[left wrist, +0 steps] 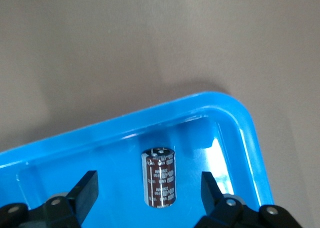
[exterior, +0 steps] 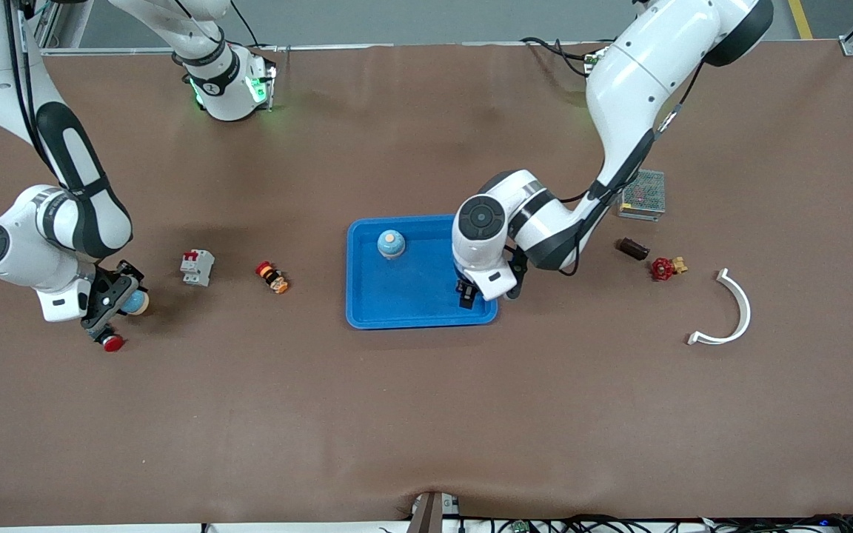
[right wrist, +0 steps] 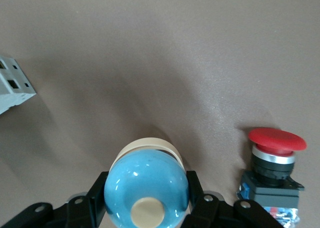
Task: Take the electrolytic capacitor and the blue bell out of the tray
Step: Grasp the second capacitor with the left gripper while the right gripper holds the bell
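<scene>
The left tool (left wrist: 147, 195) is hanging released over the tray (exterior: 367, 296), the electrolytic capacitor (left wrist: 160, 176) lying between its fingers, long axis along them. The right tool (right wrist: 145, 208) is grasping a blue bell (right wrist: 146, 185) over the surface.

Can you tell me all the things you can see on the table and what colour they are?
tray: 1, bright blue, mid-table.
capacitor: 1, dark brown, in the tray's corner.
blue bell: 2, one in the tray, one in the right gripper.
circuit breaker: 1, white and red.
small orange part: 1.
red push button: 1.
mesh box: 1, grey.
dark cylinder: 1.
red valve: 1.
curved piece: 1, white.
left gripper: open over the capacitor.
right gripper: shut on a bell.
</scene>
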Robot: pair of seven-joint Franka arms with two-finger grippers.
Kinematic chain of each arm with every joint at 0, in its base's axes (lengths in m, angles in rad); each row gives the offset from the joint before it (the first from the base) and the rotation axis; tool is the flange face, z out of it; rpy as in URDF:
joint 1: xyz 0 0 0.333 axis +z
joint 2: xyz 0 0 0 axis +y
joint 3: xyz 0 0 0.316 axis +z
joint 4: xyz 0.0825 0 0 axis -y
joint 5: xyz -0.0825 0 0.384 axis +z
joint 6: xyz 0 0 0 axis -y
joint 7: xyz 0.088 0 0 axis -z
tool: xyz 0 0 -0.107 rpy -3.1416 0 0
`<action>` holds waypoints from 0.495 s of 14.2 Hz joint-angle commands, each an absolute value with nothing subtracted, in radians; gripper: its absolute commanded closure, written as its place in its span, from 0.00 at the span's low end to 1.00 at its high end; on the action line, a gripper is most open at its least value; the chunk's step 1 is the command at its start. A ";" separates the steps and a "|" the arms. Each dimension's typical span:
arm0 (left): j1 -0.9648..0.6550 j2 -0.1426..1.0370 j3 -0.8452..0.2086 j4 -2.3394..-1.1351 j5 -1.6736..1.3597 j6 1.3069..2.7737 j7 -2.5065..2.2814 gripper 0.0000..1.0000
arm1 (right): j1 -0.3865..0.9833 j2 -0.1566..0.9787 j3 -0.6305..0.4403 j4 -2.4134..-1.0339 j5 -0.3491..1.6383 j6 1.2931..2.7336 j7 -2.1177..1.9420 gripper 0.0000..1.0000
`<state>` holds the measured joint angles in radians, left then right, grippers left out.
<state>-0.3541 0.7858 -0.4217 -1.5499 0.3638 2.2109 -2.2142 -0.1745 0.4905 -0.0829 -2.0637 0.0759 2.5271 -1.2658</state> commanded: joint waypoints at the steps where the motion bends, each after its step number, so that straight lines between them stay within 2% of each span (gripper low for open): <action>1: -0.379 0.827 -0.403 -1.499 0.379 2.212 -2.250 0.13 | -0.201 0.453 -0.061 -2.118 0.092 2.557 -1.292 0.60; 4: -0.390 0.836 -0.403 -1.496 0.380 2.214 -2.283 0.17 | -0.206 0.454 -0.061 -2.123 0.094 2.559 -1.292 0.60; 7: -0.390 0.839 -0.403 -1.497 0.379 2.229 -2.286 0.32 | -0.207 0.457 -0.061 -2.125 0.100 2.565 -1.293 0.60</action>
